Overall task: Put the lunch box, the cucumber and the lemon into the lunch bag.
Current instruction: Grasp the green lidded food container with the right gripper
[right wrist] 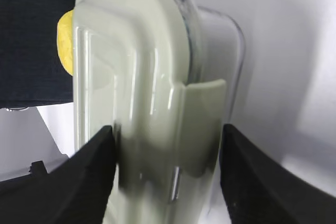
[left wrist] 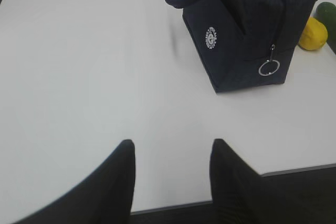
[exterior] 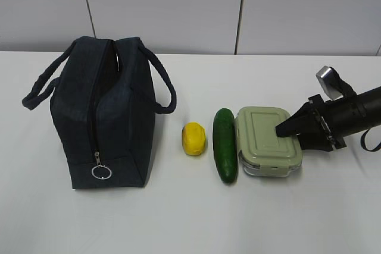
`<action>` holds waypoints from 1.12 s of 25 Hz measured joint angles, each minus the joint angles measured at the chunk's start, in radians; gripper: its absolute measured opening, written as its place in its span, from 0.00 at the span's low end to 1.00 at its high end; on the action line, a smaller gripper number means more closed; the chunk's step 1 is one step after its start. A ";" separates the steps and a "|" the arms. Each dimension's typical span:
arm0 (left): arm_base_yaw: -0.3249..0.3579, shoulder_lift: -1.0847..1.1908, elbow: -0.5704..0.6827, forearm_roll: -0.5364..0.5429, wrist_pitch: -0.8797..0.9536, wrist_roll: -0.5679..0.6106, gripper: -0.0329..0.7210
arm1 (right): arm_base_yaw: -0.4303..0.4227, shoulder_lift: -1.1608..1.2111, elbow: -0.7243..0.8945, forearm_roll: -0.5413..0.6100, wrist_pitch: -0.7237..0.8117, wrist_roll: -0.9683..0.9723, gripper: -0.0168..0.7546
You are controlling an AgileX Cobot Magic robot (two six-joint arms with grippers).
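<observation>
Your right gripper (exterior: 284, 130) straddles the lunch box's right edge, one finger over the lid, the other beside the box; your left gripper (left wrist: 170, 174) hangs open, empty, over the table (left wrist: 79, 77).

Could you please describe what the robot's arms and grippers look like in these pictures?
The right arm is a matte black tube ending in a black wedge-shaped right gripper, with a silver-grey camera housing above and a thin black cable loop beneath. In both wrist views the jaws appear as broad, matte black, tapering blades; the left gripper looks the same. No markings are visible.
</observation>
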 joint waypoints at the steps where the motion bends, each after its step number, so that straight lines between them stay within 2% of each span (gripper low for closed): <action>1: 0.000 0.000 0.000 0.000 0.000 0.000 0.47 | 0.000 0.000 0.000 0.000 0.000 0.000 0.59; 7: 0.000 0.000 0.000 0.000 0.000 0.000 0.47 | 0.000 0.000 0.000 0.004 0.001 0.002 0.56; 28: 0.000 0.000 0.000 0.000 0.000 0.000 0.47 | 0.010 0.000 0.000 0.004 0.002 0.013 0.56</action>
